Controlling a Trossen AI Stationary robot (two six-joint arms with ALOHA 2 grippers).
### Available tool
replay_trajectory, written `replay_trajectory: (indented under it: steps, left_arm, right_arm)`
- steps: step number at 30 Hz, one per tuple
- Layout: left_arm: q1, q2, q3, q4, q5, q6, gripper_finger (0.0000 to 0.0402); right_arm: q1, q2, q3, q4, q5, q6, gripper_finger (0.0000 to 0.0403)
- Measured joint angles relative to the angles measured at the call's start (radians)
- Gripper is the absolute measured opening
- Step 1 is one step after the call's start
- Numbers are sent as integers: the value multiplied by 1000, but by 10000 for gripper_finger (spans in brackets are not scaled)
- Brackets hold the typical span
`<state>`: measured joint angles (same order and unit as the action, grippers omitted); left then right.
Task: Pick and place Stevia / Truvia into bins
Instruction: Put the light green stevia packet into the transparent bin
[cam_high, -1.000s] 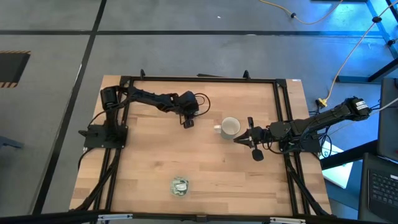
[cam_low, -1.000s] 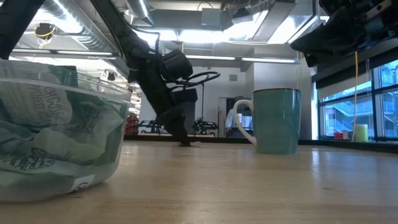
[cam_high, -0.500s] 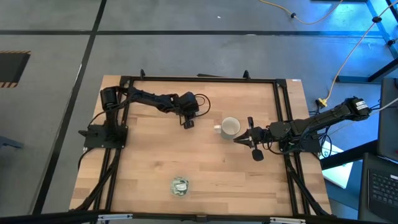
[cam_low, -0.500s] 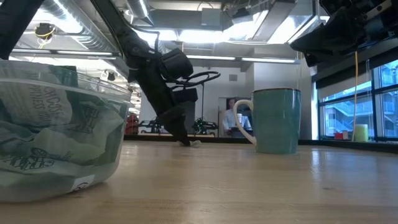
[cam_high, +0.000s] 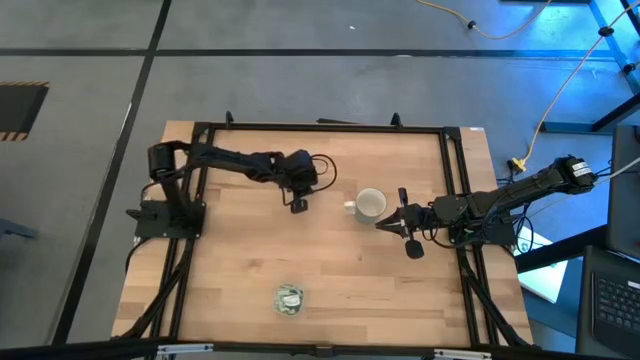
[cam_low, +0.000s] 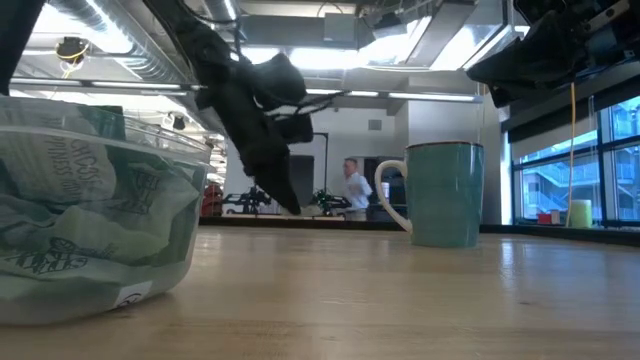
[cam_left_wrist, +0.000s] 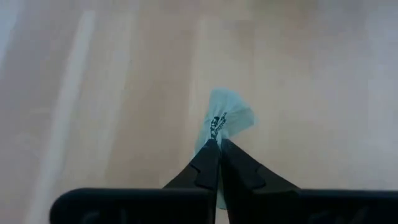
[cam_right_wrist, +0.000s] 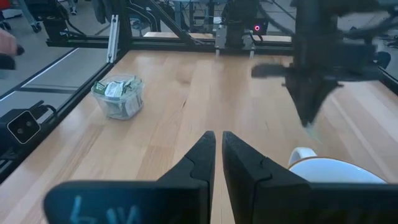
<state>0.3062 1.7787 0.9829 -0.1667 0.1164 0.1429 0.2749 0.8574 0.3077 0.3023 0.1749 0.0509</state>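
My left gripper (cam_high: 298, 205) hangs a little above the table's far middle, left of the teal mug (cam_high: 371, 205), and is shut on one pale green Stevia sachet (cam_left_wrist: 225, 119). The left wrist view shows that sachet (cam_right_wrist: 313, 132) between the fingertips. The bin (cam_high: 290, 299), a small clear round dish, stands on its base near the front edge and holds several sachets (cam_right_wrist: 118, 93). My right gripper (cam_high: 380, 224) waits shut beside the mug's right side, with nothing in it. My left gripper pinches the sachet by one end (cam_left_wrist: 217, 138) between its two fingertips. The fingers slant down from the table's left and far side. The sachet is crumpled, sticks out past the tips and hangs clear of the wood.
The mug (cam_low: 445, 193) stands upright, handle toward the left arm. A black frame (cam_high: 320, 127) runs round the tabletop. Bare wood (cam_high: 350, 270) lies between mug, bin and grippers. A person (cam_low: 352, 188) walks in the room far behind the table.
My left gripper has risen from the tabletop and come slightly toward the near edge, tipping a little less steeply. The sachet that lay at its tips on the wood is now lifted clear with it.
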Motion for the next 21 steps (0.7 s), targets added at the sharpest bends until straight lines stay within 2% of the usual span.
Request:
replay_trajectory:
  steps: [2,5,11,13,17,21]
  left_arm:
    - [-14,-40,0,-44,53,0,4]
    - [-56,-102,2,-67,198,1,6]
    - [-205,-188,2,-65,444,-8,7]
    - [-278,-199,2,-65,451,-18,7]
    - [-430,-199,2,-65,399,-1,7]
    - [-581,-187,3,-71,218,1,7]
  right_arm:
    - [0,0,0,0,0,0,35]
    - [0,0,0,0,0,0,35]
    - [0,0,0,0,0,20,35]
    - [0,0,0,1,0,38,35]
    - [0,0,0,0,0,72,35]
    - [0,0,0,0,0,76,35]
